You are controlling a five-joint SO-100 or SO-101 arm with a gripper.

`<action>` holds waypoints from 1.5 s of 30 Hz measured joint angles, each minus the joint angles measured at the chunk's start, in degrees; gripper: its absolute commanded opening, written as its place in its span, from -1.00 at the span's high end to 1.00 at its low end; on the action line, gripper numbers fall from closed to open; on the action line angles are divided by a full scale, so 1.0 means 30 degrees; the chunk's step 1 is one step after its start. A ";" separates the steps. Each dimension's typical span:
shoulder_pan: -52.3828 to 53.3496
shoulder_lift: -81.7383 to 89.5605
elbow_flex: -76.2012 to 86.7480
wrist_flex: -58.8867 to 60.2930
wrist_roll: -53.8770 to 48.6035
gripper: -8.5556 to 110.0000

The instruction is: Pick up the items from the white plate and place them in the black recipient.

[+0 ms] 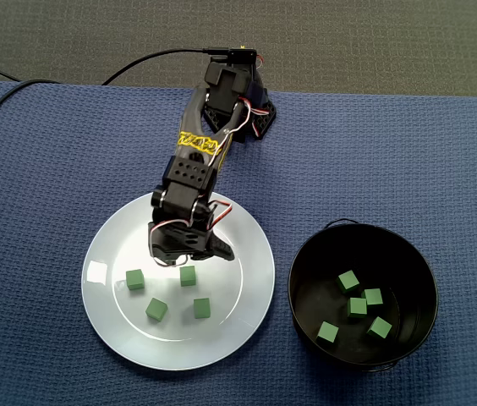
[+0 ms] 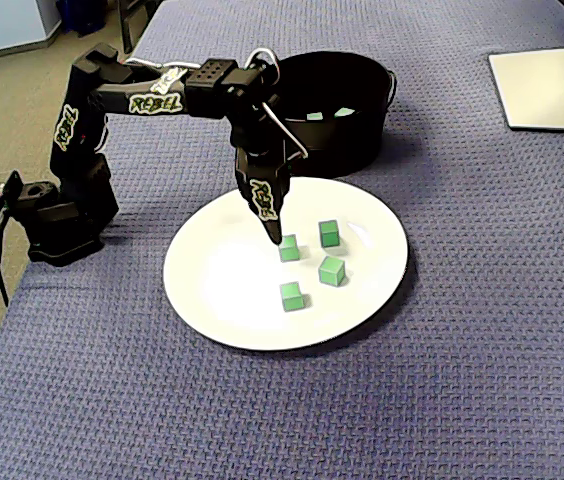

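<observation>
Fixed view: pincer spread, empty, above white plate; nearest green cube just beside tips.

Blue woven mat, black cable, white stand

Four green cubes on white plate, five more green cubes inside black pot alongside

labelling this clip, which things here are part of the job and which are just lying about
Job:
plate
four cubes on it
pot
five cubes in the pot
tool

Lying about:
blue cloth
cable
white stand
</observation>
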 measured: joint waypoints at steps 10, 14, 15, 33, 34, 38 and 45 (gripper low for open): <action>0.0088 -0.1348 0.0000 -0.0908 0.0000 0.20; 0.0088 -0.2021 -0.0322 -0.0996 0.0000 0.22; 0.0088 -0.2197 -0.0352 -0.1055 0.0000 0.25; -0.0029 -0.3135 -0.0703 -0.2021 0.0645 0.86; -0.0059 -0.3135 -0.0703 -0.2021 0.0703 0.86; -0.0146 -0.3135 -0.0645 -0.2051 0.1494 0.86; -0.0732 -0.0059 0.0293 -0.0205 0.6504 0.86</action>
